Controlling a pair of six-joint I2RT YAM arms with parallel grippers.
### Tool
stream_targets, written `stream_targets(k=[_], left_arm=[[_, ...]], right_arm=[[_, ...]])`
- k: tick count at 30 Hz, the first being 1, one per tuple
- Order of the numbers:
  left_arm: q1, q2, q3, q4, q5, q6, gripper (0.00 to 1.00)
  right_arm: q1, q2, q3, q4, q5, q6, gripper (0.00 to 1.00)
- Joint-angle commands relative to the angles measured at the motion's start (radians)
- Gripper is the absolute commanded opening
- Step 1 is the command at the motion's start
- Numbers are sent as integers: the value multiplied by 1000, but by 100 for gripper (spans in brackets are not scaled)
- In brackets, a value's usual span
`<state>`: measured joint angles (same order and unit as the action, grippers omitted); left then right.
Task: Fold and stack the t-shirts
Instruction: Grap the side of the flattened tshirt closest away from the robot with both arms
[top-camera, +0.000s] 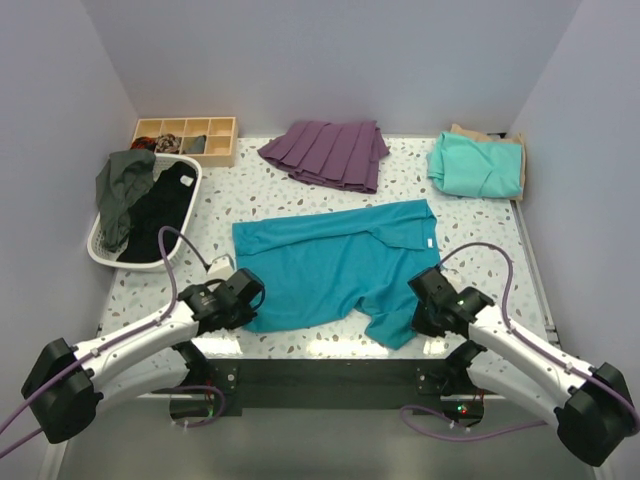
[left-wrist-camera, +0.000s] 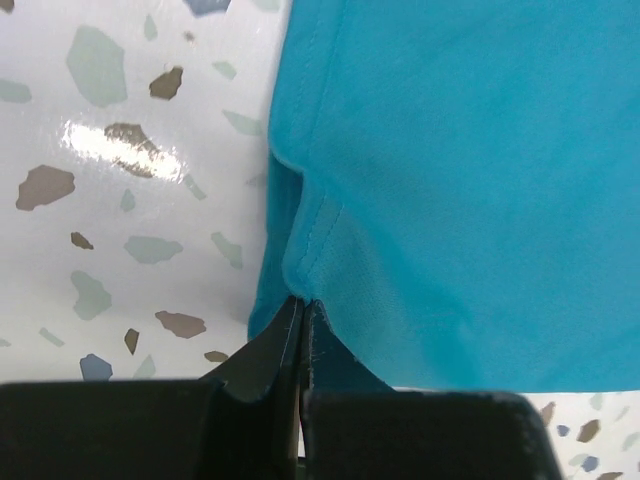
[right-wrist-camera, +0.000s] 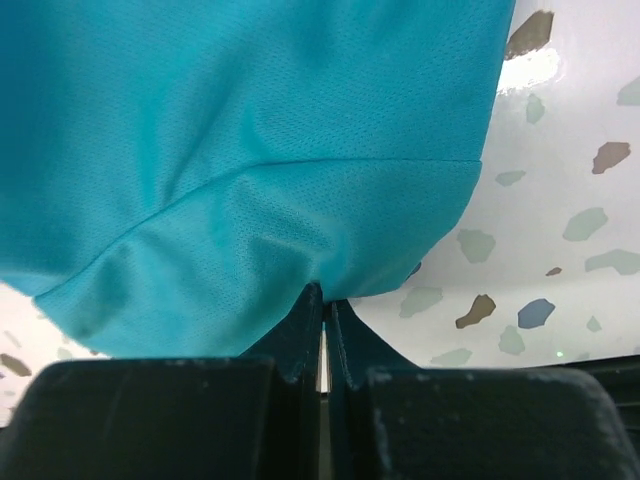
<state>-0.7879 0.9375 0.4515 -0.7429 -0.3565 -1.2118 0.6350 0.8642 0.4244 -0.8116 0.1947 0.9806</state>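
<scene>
Colour rundown: the teal-blue t-shirt (top-camera: 330, 265) is plain all over, with a fine mesh weave up close. The mint-green t-shirt (top-camera: 475, 165) is paler and plain too, and the tan t-shirt (top-camera: 490, 135) is plain as well. The skirt (top-camera: 325, 152) is purple and pleated. The worktop (top-camera: 470, 235) is white terrazzo with grey, brown and blue flecks. The white basket (top-camera: 100, 255) has a dark green cloth (top-camera: 125, 190) and a black cloth (top-camera: 160, 210). The tray (top-camera: 215, 155) is pale wood.

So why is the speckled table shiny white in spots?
Left wrist view: glare on the glossy speckled table beside the teal-blue fabric t-shirt; right wrist view: another glare patch at top right; top view: a bright band along the near edge.
</scene>
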Motion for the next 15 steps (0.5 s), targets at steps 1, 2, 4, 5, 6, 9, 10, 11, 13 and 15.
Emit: stream_targets(k=[1, 2, 4, 5, 6, 9, 10, 11, 13, 15], left_arm=[[-5, -5, 116, -52, -91, 29, 0], [-4, -9, 130, -79, -96, 29, 0], [-5, -19, 156, -99, -113, 29, 0], [-5, -29, 164, -119, -116, 29, 0], [-4, -34, 170, -128, -124, 29, 0], [-2, -43, 185, -170, -136, 20, 0], [-4, -46, 187, -177, -136, 14, 0], [-4, -51, 188, -182, -133, 15, 0], [-4, -54, 196, -196, -136, 5, 0], [-4, -57, 199, -197, -140, 5, 0]], right_arm=[[5, -65, 134, -85, 80, -20, 0], [5, -71, 157, -115, 97, -26, 0], [5, -79, 219, -198, 133, -26, 0], [5, -80, 237, -218, 146, -26, 0], [5, -80, 250, -247, 152, -26, 0], [5, -83, 290, -290, 167, -23, 0], [5, -88, 307, -297, 179, -23, 0], [5, -90, 319, -307, 187, -19, 0], [5, -100, 349, -317, 204, -22, 0], [3, -106, 369, -325, 219, -31, 0]])
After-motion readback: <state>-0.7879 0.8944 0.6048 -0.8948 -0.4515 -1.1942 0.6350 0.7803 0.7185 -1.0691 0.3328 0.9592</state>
